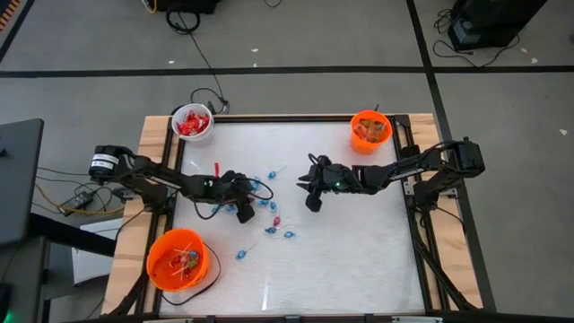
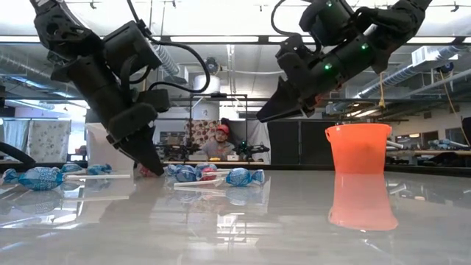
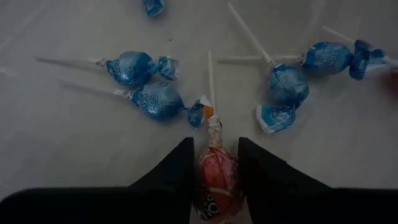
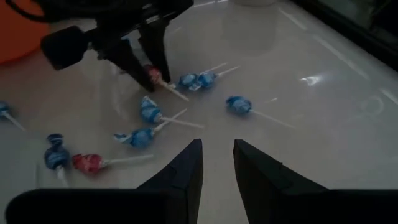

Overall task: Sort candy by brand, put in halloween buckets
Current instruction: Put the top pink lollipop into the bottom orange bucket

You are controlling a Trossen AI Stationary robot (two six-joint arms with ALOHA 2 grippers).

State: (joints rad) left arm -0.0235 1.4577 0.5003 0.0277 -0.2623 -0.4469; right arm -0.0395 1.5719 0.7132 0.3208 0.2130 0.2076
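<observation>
From above, the left gripper (image 1: 244, 213) hides what it grips, but its wrist view shows the fingers (image 3: 177, 171) closed against a red-wrapped lollipop (image 3: 215, 174) on the table (image 1: 359, 251), amid the scattered blue-wrapped lollipops (image 3: 155, 99) — five show there, one cut off. Three buckets ring the table: a white one (image 1: 192, 124) with red packets, a small orange one (image 1: 370, 131) and a larger orange one (image 1: 178, 260), contents hard to make out. The right gripper (image 4: 217, 165) hangs above the table near its middle, empty, jaws a narrow gap apart — another red lollipop (image 4: 87, 163) lies below.
</observation>
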